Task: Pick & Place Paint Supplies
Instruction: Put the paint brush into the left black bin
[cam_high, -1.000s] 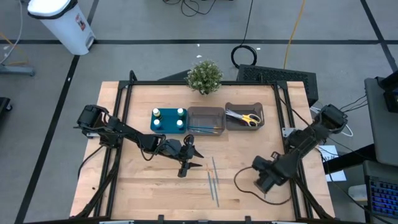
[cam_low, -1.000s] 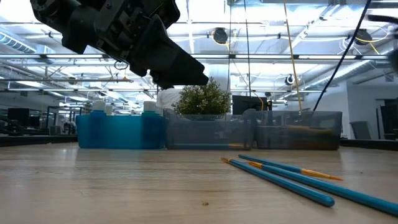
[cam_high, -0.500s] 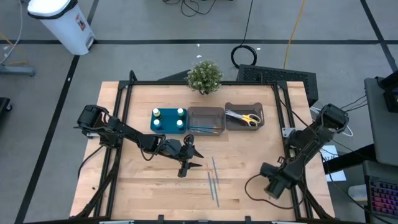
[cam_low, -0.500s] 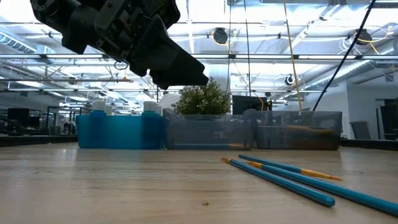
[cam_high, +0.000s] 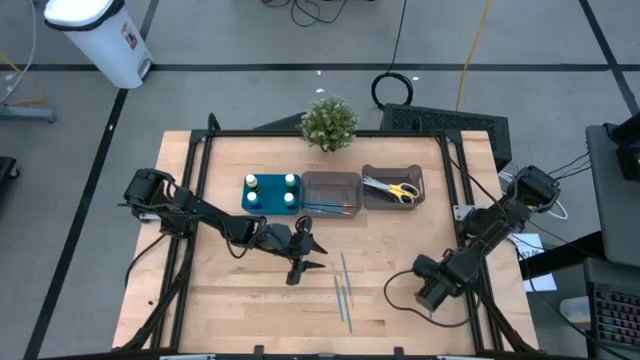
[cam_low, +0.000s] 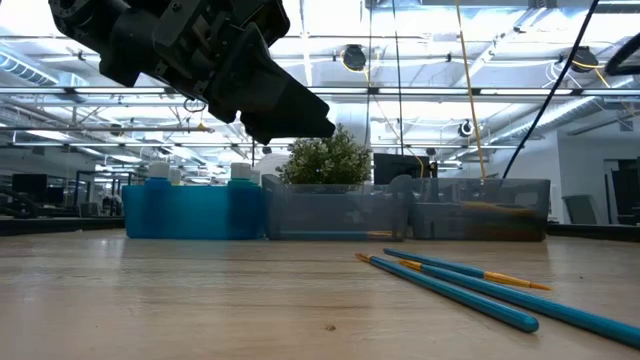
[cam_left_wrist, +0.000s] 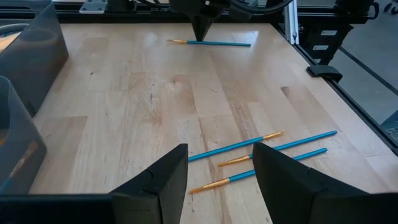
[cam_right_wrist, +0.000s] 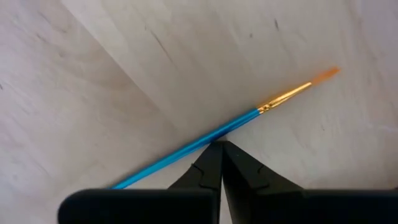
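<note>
A thin blue brush with a gold ferrule and orange bristles lies flat on the wooden table. My right gripper points straight down at its handle, fingers shut; the left wrist view shows the same gripper and brush. In the high view this arm hides that brush. Three more blue brushes lie mid-table, also seen from the left wrist. My left gripper hovers open just left of them, holding nothing. My right gripper's shut fingertips come from above onto the middle of the brush's blue handle, at its edge. The handle shows unbroken past the tips, so I cannot tell whether they pinch it or only touch it. The brush lies on the table.
A teal tray with white-capped bottles stands at the back left. Beside it are two grey bins, one with blue brushes, one with yellow-handled scissors. A potted plant stands at the far edge. Black frame rails border the table.
My right gripper swung a little toward the table's near right corner, then came back and sank toward the table. The left arm and the three brushes kept still.
</note>
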